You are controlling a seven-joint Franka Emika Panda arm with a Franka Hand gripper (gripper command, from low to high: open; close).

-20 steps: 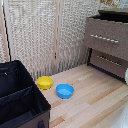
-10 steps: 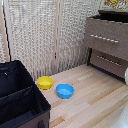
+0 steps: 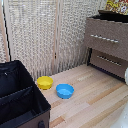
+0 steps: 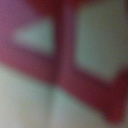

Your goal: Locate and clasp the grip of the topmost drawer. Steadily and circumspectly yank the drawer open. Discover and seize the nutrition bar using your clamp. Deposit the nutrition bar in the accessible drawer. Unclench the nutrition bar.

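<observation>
Only the nutrition bar shifts down across the last second: black case, yellow bowl and blue bowl lie as before. Farther back the drawer looks open, with the nutrition bar above it (the wrist view is a red blur), so the clamp's opening I cannot tell, though it is most likely around the bar; the deposit step shows progress

A yellow bowl and a blue bowl are sitting just beside each other on the wooden floor, near a black case.
</observation>
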